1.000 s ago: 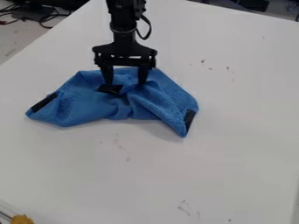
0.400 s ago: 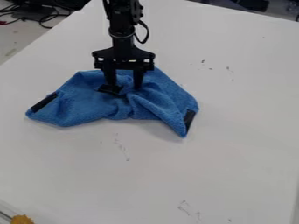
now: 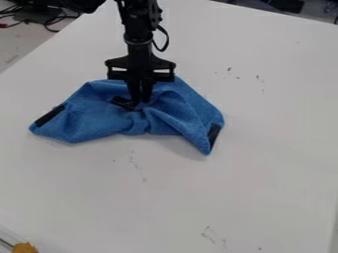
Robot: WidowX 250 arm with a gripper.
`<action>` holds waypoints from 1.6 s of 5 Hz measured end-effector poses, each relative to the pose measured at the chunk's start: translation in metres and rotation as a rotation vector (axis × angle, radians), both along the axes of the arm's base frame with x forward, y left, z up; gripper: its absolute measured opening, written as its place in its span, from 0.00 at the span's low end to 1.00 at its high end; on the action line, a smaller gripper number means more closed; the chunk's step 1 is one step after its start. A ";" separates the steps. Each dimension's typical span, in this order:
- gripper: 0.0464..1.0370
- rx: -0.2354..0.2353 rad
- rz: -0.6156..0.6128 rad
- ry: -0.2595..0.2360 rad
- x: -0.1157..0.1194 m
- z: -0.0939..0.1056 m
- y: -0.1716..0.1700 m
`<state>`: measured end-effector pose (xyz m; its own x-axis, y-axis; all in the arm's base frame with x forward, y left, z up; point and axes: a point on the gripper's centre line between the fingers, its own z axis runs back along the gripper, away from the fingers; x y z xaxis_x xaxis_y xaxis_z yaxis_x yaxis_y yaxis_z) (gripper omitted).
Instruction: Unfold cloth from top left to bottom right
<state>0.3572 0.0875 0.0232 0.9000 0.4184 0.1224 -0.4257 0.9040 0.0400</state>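
The gripper (image 3: 141, 101) hangs down over the upper middle of the blue cloth (image 3: 96, 118), its two fingers drawn close together and pinching a fold beside a black patch. The cloth lies bunched on the white table, with one corner spread to the left and another to the lower right. Each of those corners carries a black strip. The fingertips are partly sunk among the folds.
The white table (image 3: 264, 163) extends around the cloth on all sides. At the bottom left corner sits an orange-yellow object (image 3: 25, 247) by a clear edge. Dark cables (image 3: 46, 19) lie beyond the table at the upper left.
The gripper's fingers were wide apart over the cloth and have closed together onto the fold. The cloth's outer corners have stayed where they were.
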 end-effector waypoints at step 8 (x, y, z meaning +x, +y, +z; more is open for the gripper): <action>0.01 0.041 0.449 -0.055 -0.139 0.071 -0.095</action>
